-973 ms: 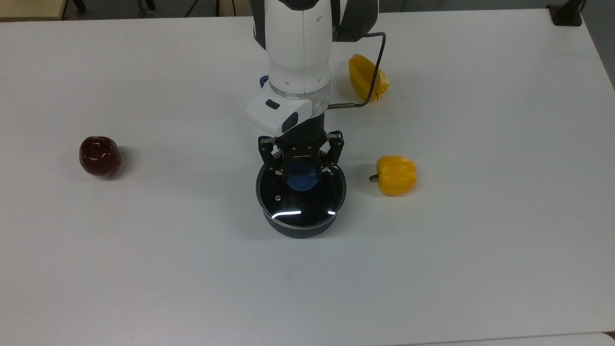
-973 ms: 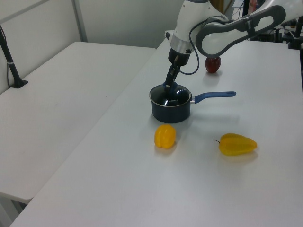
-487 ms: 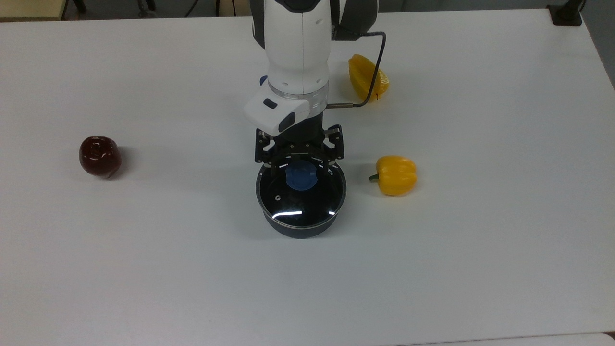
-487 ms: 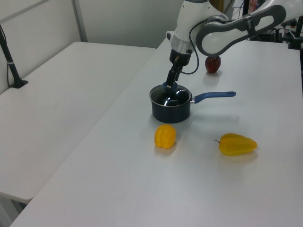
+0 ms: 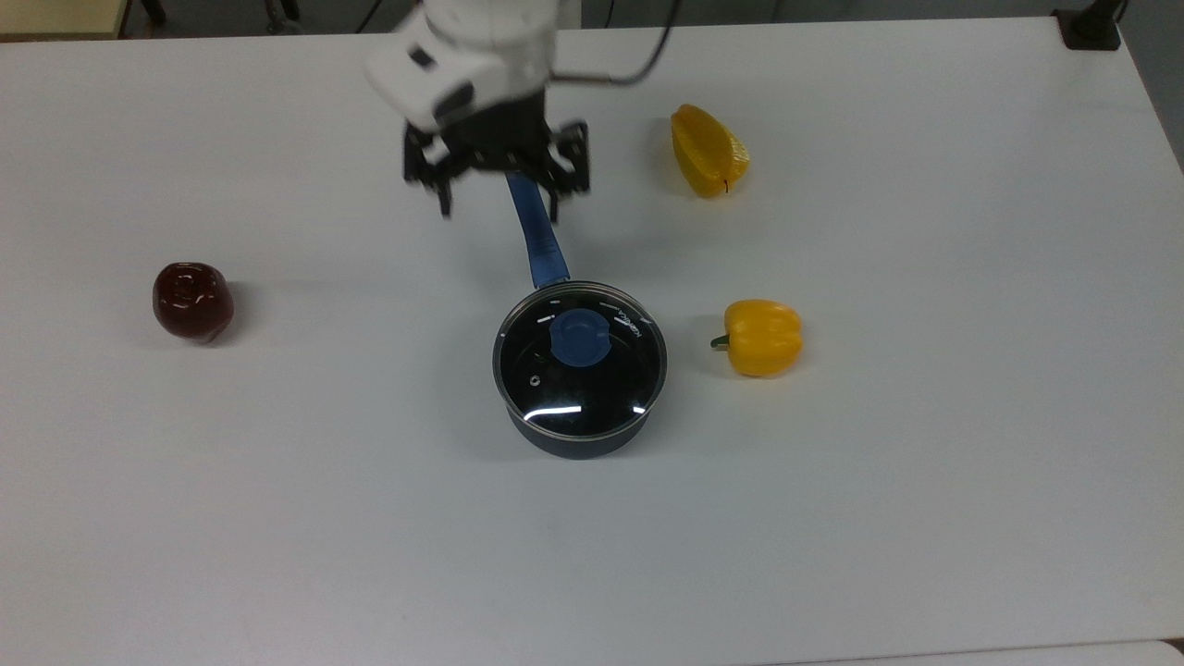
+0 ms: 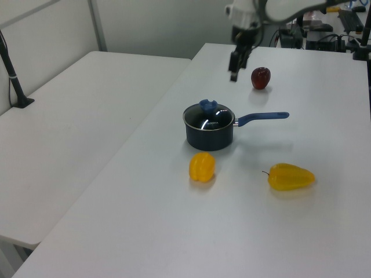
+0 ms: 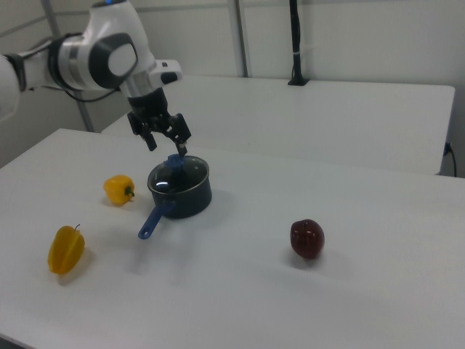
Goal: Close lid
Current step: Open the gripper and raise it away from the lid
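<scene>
Glass lid (image 5: pixel 580 361), round and clear with a metal rim and a blue centre knob (image 5: pixel 580 339), is sitting flat on the dark saucepan (image 6: pixel 209 134), covering its mouth. We are seeing the saucepan's blue handle (image 5: pixel 537 233) pointing toward the top view's upper edge, partly under the arm. The black two-finger gripper (image 5: pixel 500 199) is hanging in the air above that handle, well apart from the lid, its fingers (image 5: pixel 445 198) spread wide and gripping nothing. On the white table (image 5: pixel 925 481) we are finding a rounded yellow bell pepper (image 5: pixel 762 337) just beside the saucepan on the top view's right, a longer yellow pepper (image 5: pixel 707 151) farther up, and a dark red apple (image 5: pixel 191 301) well off to the top view's left.
</scene>
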Robot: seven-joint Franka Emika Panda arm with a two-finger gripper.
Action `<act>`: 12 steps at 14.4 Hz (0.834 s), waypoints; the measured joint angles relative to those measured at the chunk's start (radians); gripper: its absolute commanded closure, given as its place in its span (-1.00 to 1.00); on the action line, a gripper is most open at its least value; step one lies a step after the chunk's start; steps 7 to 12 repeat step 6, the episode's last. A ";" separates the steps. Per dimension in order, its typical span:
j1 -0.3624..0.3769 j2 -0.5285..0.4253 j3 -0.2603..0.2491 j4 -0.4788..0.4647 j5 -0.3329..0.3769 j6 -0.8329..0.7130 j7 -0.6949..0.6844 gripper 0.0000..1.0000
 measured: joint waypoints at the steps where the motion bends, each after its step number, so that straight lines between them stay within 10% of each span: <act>1: -0.015 -0.074 0.000 -0.040 0.000 -0.063 0.000 -1.00; 12: -0.040 -0.246 -0.005 -0.128 0.000 -0.210 0.000 -1.00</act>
